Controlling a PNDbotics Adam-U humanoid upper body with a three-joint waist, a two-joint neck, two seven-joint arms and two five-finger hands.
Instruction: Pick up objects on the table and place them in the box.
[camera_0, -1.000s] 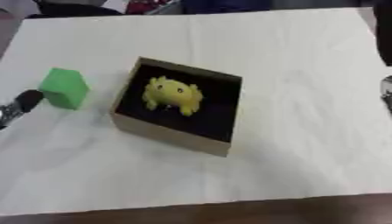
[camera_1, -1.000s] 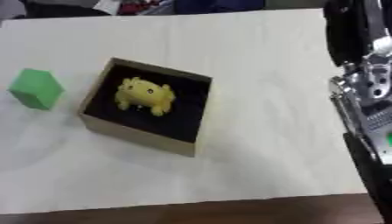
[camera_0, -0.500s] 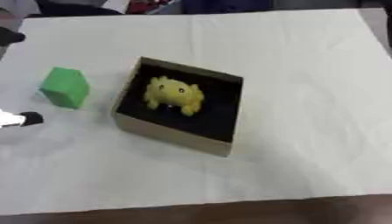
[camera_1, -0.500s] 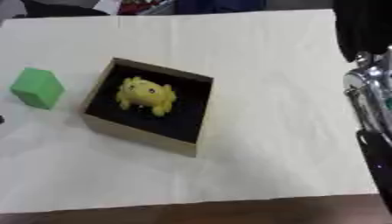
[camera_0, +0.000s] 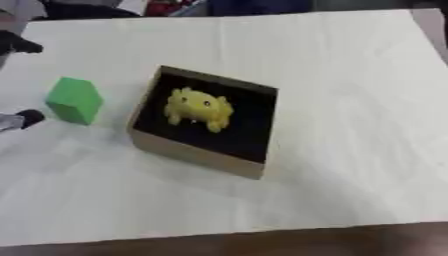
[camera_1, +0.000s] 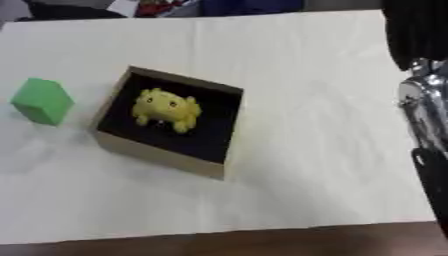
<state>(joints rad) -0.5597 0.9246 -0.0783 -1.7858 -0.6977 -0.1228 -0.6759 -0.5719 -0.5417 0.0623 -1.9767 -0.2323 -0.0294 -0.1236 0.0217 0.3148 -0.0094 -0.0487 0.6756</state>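
Left hand (camera_0: 19, 120) shows only as two dark fingertips at the left edge; I cannot tell its state. Green block (camera_0: 74, 100) stands just to its right, near the box (camera_0: 197, 152), where the yellow toy (camera_0: 199, 107) lies. Right hand probably sits out of view.

Left hand (camera_0: 19, 120) just showing at the table's left edge, only dark-tipped fingers visible, spread apart. Right arm (camera_1: 427, 100) along the table's right edge, black above, silver joint lower down, black again below; hand itself not to be made out.
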